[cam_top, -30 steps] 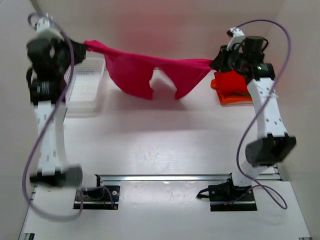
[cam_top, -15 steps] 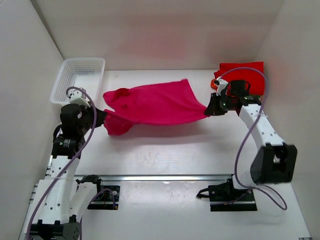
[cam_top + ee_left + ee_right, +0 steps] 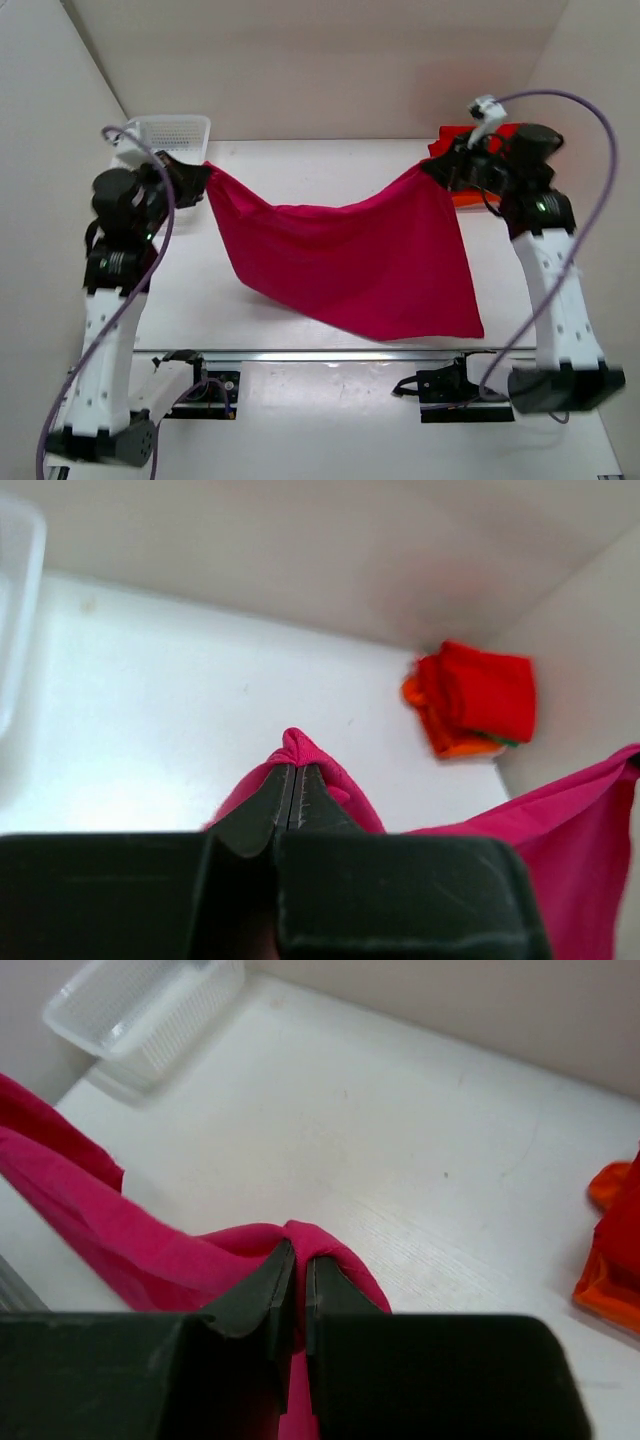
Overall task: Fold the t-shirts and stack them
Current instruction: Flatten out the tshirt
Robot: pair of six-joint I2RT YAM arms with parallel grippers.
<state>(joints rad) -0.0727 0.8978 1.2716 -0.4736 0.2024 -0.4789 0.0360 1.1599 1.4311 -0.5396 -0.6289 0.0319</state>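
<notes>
Magenta-pink soft cloth t-shirt point(image 3: 350, 260): now hoisted off the white table point(image 3: 300, 170) and strung between both arms, hanging as a broad sheet, lower edge drooping toward the near side. Cannot tell whether that edge touches the table. Half a second back, slumped low and bunched on the table; a second back, held up high at the far side. Reads as a shake-out, opening the cloth before laying it flat for folding. Left jaws pressed together on a bunched corner just beside the white plastic mesh basket point(image 3: 170, 130); right jaws likewise pinching the opposite corner. At the far right corner of the table, a folded bright red tee point(image 3: 482, 688) atop a folded orange tee point(image 3: 440, 738). No fold made yet in the pink one, so nothing to add to that stack for now.
</notes>
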